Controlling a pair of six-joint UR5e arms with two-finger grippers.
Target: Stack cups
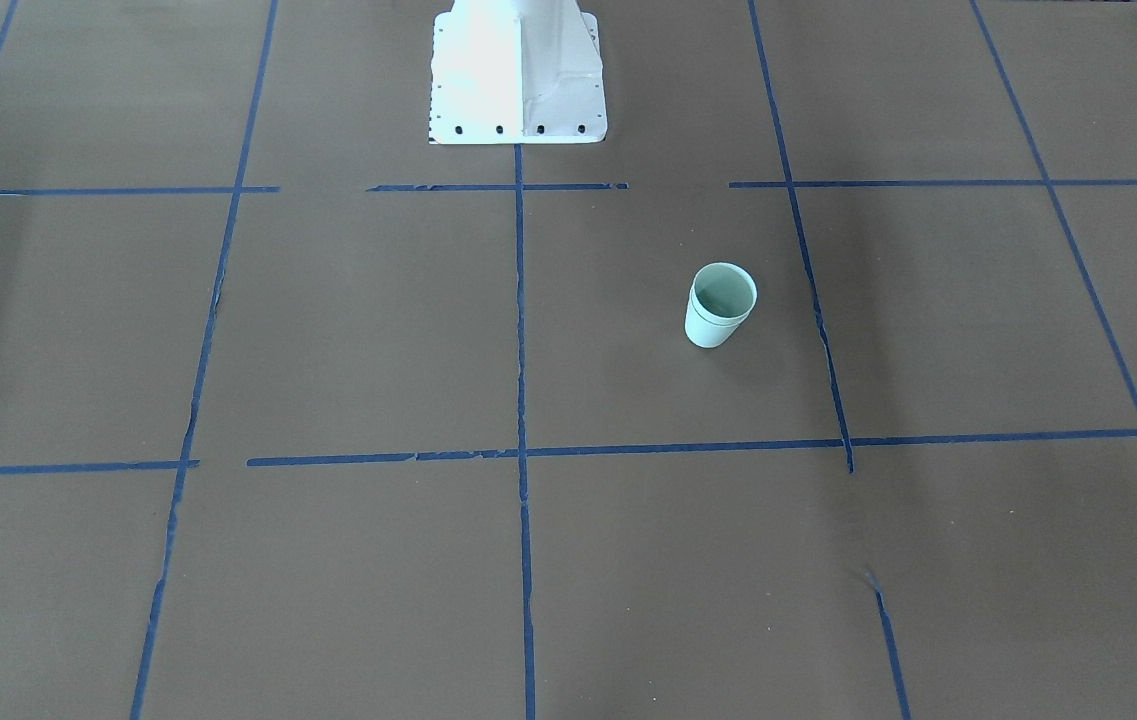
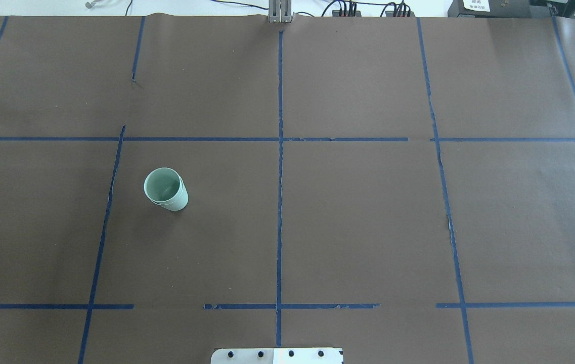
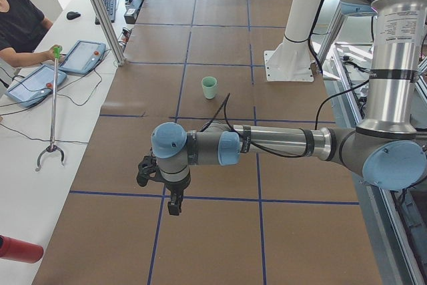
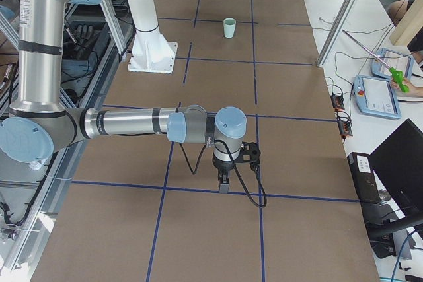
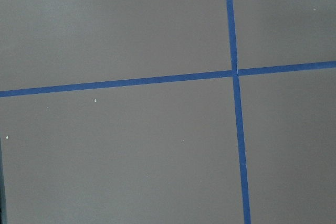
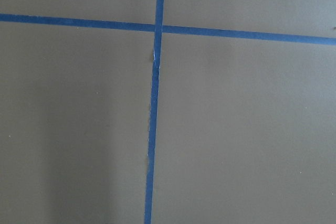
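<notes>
The two pale mint-green cups (image 2: 166, 189) stand nested one inside the other, upright on the brown table; two rims show close together. The stack also shows in the front-facing view (image 1: 720, 305), the exterior left view (image 3: 209, 87) and the exterior right view (image 4: 229, 28). My left gripper (image 3: 175, 205) shows only in the exterior left view, far from the cups near the table's end; I cannot tell whether it is open or shut. My right gripper (image 4: 223, 186) shows only in the exterior right view, near the opposite end; I cannot tell its state. Both wrist views show only table and blue tape.
The white robot pedestal (image 1: 518, 80) stands at the table's robot side. Blue tape lines (image 2: 279, 177) mark a grid on the brown table. A side bench holds tablets (image 3: 83, 56), a reacher tool (image 3: 52, 131) and a red bottle (image 3: 17, 250); an operator (image 3: 17, 21) sits there.
</notes>
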